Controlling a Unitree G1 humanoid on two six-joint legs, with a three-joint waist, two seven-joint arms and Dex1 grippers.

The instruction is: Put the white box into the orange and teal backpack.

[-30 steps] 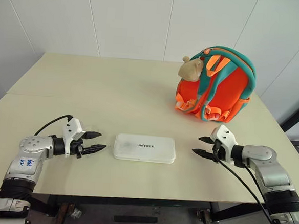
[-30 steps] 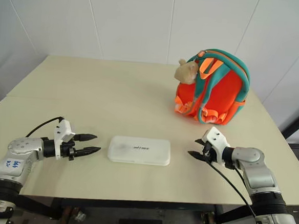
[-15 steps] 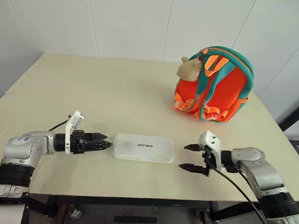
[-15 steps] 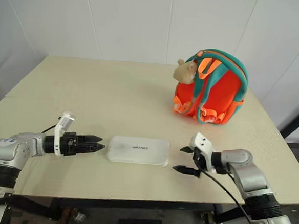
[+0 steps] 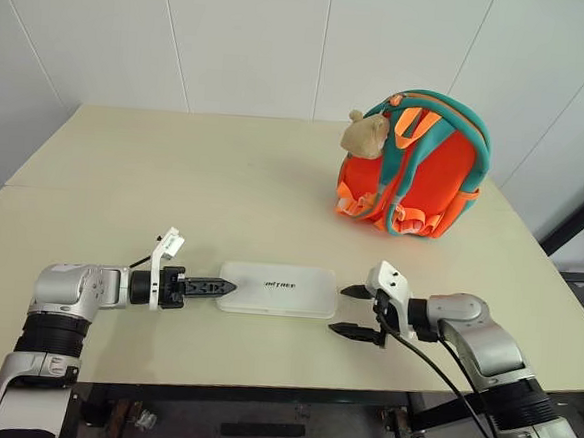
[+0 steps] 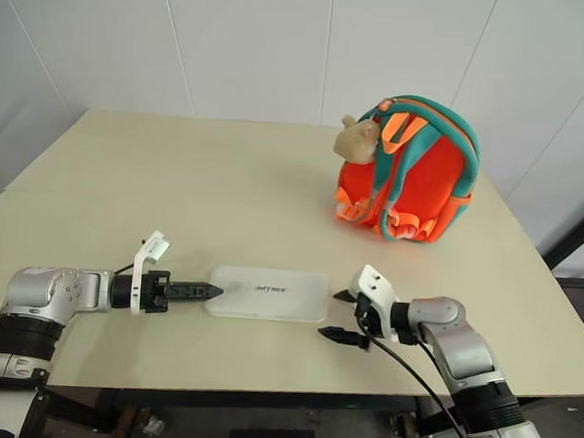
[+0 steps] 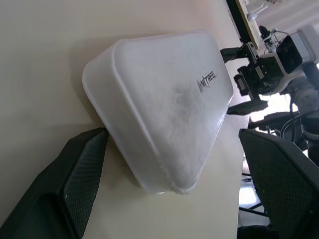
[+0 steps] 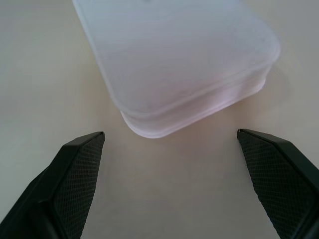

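Closing in on the white box [image 5: 278, 289] from both short ends, compared with a second before: left gripper [image 5: 211, 287] rolled over and brought to the left end, right gripper [image 5: 351, 311] just beside the right end. Fingers of both spread wide, holding nothing. Box lay flat on the bench [image 5: 224, 189], well apart from the orange and teal backpack [image 5: 416, 163]. Probably preparing a two-sided pickup. Left wrist view alone showed one finger [image 7: 82, 169] against the box corner.
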